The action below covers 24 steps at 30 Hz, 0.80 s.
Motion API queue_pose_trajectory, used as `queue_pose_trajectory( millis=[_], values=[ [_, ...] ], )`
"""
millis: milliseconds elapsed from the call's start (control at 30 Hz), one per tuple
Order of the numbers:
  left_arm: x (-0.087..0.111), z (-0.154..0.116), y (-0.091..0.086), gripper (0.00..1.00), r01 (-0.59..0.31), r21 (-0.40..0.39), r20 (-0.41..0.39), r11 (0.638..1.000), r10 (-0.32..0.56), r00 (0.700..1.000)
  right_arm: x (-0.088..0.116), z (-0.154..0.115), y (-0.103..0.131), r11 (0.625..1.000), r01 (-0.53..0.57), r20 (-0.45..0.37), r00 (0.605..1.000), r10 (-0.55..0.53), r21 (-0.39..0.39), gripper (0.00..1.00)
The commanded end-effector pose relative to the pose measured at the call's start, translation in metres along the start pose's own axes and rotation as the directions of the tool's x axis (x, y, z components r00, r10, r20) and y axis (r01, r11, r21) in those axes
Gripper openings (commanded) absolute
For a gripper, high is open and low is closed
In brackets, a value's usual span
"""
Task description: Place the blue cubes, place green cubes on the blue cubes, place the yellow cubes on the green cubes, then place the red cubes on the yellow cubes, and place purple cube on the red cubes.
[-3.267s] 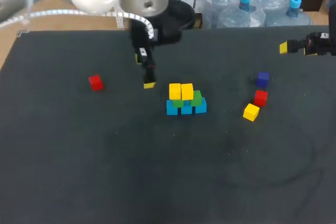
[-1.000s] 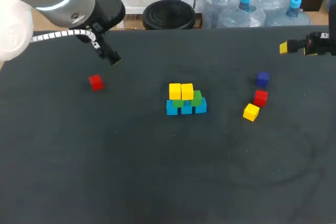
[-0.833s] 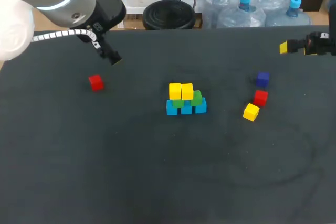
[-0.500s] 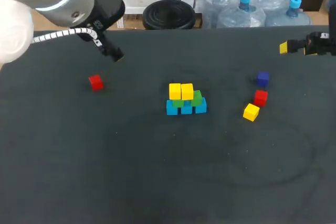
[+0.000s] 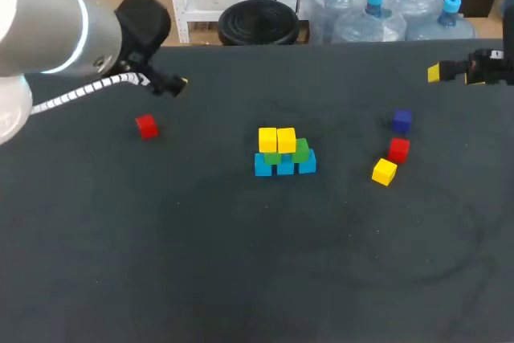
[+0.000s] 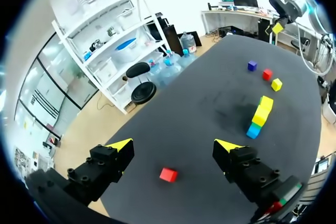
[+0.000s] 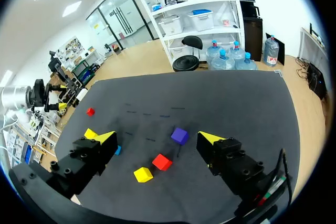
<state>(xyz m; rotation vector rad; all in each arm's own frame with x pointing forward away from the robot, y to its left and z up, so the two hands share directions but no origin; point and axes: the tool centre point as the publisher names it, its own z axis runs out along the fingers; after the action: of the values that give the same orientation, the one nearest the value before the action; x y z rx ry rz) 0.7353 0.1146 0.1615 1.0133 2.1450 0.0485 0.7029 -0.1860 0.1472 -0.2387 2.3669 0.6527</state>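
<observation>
At the table's middle stands a stack: blue cubes (image 5: 285, 165) at the base, green cubes (image 5: 301, 150) on them, two yellow cubes (image 5: 277, 140) on top. One red cube (image 5: 146, 126) lies alone at the left. A purple cube (image 5: 402, 120), a second red cube (image 5: 398, 149) and a loose yellow cube (image 5: 385, 172) lie at the right. My left gripper (image 6: 173, 146) hangs open and empty above the left red cube (image 6: 168, 174). My right gripper (image 7: 157, 138) is open and empty over the far right edge, with the purple cube (image 7: 179, 135) ahead of it.
The black table (image 5: 241, 263) has bare surface across its whole front half. My left arm (image 5: 56, 46) comes in over the back left corner. The right gripper (image 5: 454, 74) stays high near the back right edge.
My left arm has pulled back from beside the stack to the far left, and in the last second swung a little further left. The right arm and all cubes have stayed put.
</observation>
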Motion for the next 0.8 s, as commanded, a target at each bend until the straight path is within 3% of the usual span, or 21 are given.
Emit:
queue_pose_trajectory(
  millis=[33, 600, 700, 767, 800],
  values=[
    [0.002, -0.002, 0.001, 1.00, 0.000, 0.005, 0.009, 1.000, 0.000, 1.000, 0.000, -0.001, 0.001, 1.000, -0.001, 0.000, 1.000, 0.001, 0.005, 1.00],
    [0.002, -0.002, 0.001, 1.00, 0.000, 0.005, 0.009, 1.000, 0.000, 1.000, 0.000, -0.001, 0.001, 1.000, -0.001, 0.000, 1.000, 0.001, 0.005, 1.00],
    [0.002, -0.002, 0.001, 1.00, 0.000, 0.005, 0.009, 1.000, 0.000, 1.000, -0.022, -0.037, 0.022, 0.988, 0.142, -0.039, 0.989, -0.140, 0.059, 1.00],
    [0.002, -0.002, 0.001, 1.00, 0.000, 0.005, 0.009, 1.000, 0.000, 1.000, -0.026, -0.046, 0.038, 0.964, 0.245, -0.135, 0.964, -0.231, 0.101, 1.00],
    [0.002, -0.002, 0.001, 1.00, 0.000, 0.005, 0.009, 1.000, 0.000, 1.000, -0.027, -0.049, 0.044, 0.949, 0.292, -0.144, 0.951, -0.274, 0.120, 1.00]
  ],
)
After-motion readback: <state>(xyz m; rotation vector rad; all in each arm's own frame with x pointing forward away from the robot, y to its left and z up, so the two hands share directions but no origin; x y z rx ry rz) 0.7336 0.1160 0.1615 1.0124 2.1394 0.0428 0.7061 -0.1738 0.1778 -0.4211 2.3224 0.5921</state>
